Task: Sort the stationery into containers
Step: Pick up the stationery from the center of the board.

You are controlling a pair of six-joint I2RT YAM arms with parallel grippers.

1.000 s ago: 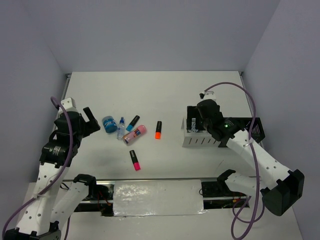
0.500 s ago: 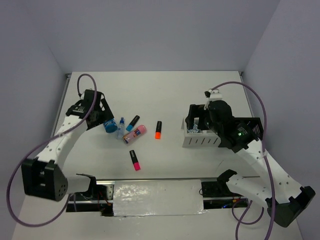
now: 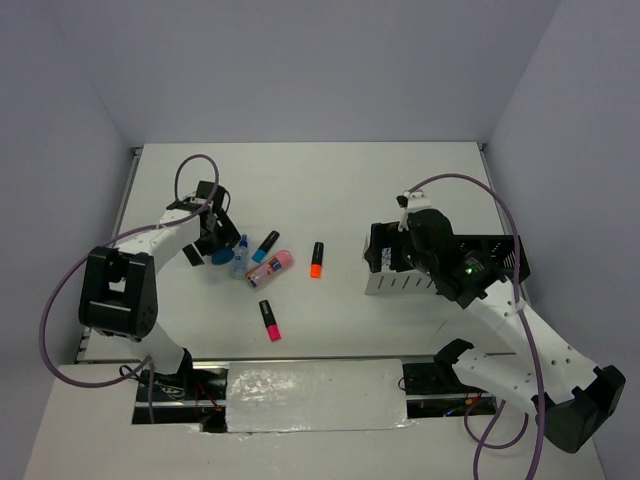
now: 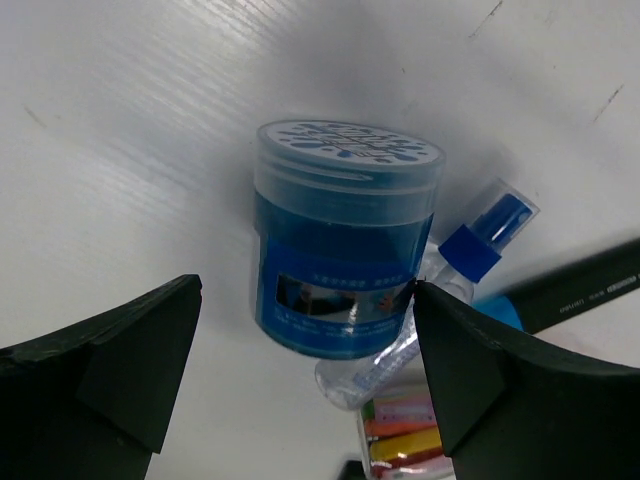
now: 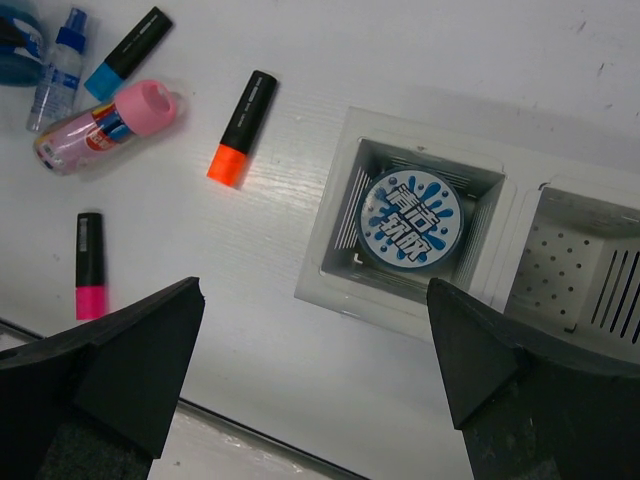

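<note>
The blue round jar (image 4: 345, 250), with a dotted lid, stands between my left gripper's (image 4: 305, 310) open fingers. The right finger (image 4: 500, 370) is at its edge. The clear blue-capped bottle (image 4: 470, 260), blue marker (image 4: 570, 290) and pink tube (image 4: 420, 430) lie just beyond it. My right gripper (image 5: 315, 390) is open and empty above the white organizer (image 5: 330, 270). The dotted-lid tin (image 5: 410, 218) lies in its left compartment. The orange marker (image 5: 243, 128) and pink marker (image 5: 88, 264) lie loose on the table.
The black mesh box (image 3: 505, 262) stands right of the white organizer (image 3: 395, 283), partly hidden by my right arm. The organizer's second compartment (image 5: 580, 260) holds nothing that I can see. Walls close the table at the back and sides.
My left gripper has come down and slightly in to the blue jar and now straddles it. My right gripper has stayed over the organizer and shifted slightly.
</note>
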